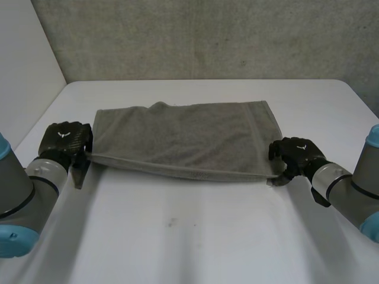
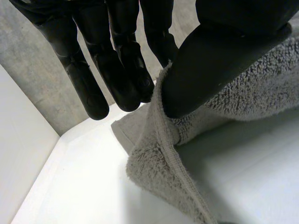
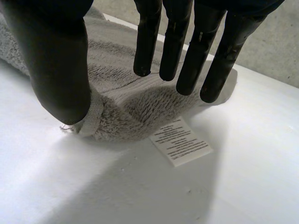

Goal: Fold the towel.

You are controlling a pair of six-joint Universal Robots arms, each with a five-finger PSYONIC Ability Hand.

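Observation:
A grey towel (image 1: 183, 136) lies spread across the middle of the white table (image 1: 189, 236). At its near left corner my left hand (image 1: 65, 142) pinches the hem between thumb (image 2: 210, 65) and fingers (image 2: 117, 70), holding that corner of the towel (image 2: 243, 102) just off the table. Over the near right corner is my right hand (image 1: 296, 155). Its fingers (image 3: 187, 46) are straight and spread away from the thumb (image 3: 60, 60). Beneath them the towel's corner (image 3: 135, 107) rests on the table, with a white care label (image 3: 181, 141) sticking out.
A grey wall (image 1: 201, 35) runs behind the table's far edge, and a white side panel (image 1: 26, 77) stands at the far left. Bare table lies between the towel and the near edge.

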